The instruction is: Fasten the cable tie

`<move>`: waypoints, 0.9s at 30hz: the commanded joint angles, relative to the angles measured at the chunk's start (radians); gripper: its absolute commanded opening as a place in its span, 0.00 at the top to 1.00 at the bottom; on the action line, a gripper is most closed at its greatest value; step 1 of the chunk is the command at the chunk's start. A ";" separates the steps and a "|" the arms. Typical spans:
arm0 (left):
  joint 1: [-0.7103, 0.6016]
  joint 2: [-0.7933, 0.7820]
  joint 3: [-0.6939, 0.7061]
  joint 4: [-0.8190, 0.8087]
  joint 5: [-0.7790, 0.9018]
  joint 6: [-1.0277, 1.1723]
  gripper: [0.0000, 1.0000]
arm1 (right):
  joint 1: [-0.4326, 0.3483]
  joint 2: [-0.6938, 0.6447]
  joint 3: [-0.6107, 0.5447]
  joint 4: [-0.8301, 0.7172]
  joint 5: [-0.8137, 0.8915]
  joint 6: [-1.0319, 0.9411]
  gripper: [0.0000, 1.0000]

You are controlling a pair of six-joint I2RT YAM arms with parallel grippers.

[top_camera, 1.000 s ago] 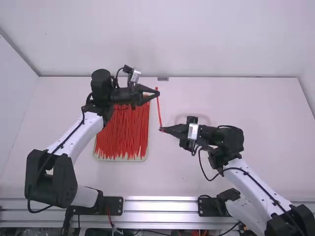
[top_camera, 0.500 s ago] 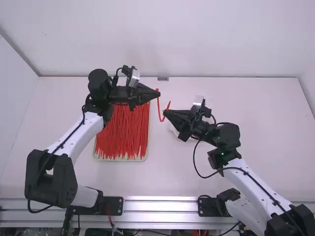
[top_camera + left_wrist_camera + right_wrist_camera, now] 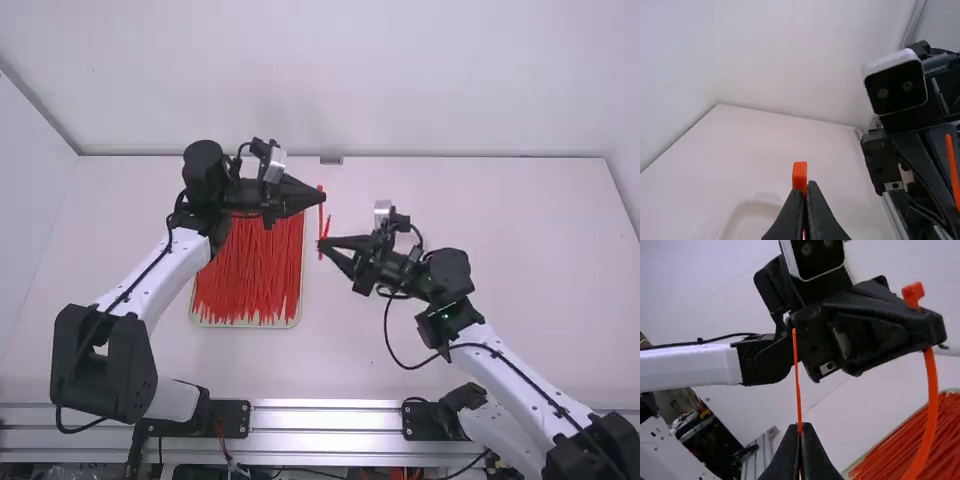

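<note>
Table: white table (image 3: 520, 230), and both arms are working above the middle of it.
Left arm: left arm (image 3: 150, 275) runs up the table's left side, with its wrist over the tray.
Right arm: right arm (image 3: 500, 350) comes in from the right, with its wrist turned toward the left arm's.
Tray: pale tray (image 3: 245, 325) lies flat beneath the left arm, loaded with a pile of spare red ties (image 3: 255, 265).
Left gripper: left gripper (image 3: 316, 196) hangs in the air just past the tray's right edge. Its fingers are pressed together on the tie, right under the head.
Right gripper: right gripper (image 3: 323, 241) sits near the left one and faces it, tips pinched tight on the thin tail.
Cable tie: red cable tie (image 3: 325, 226) is off the table, strung between the two grippers, its strap bowed into a curve.
Head: square head (image 3: 800, 172) pokes out just clear of the left fingertips.
Tail: tail (image 3: 796, 375) stands straight up out of the right fingertips, aimed toward the left gripper. I'd say it's not threaded yet.
Handling: it looks light, slick and springy. The strap bends easily but will want to straighten. Grip the tail close to its tip so it doesn't buckle, and grip just behind the head so the slot stays open and steady.
</note>
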 commanded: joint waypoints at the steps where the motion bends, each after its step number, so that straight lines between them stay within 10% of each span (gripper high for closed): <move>1: -0.011 -0.001 0.009 -0.015 0.023 0.016 0.98 | 0.001 -0.007 0.031 0.000 -0.025 0.011 1.00; 27: -0.011 -0.001 0.009 -0.261 0.153 0.565 0.98 | 0.001 -0.006 0.031 -0.209 -0.020 0.202 1.00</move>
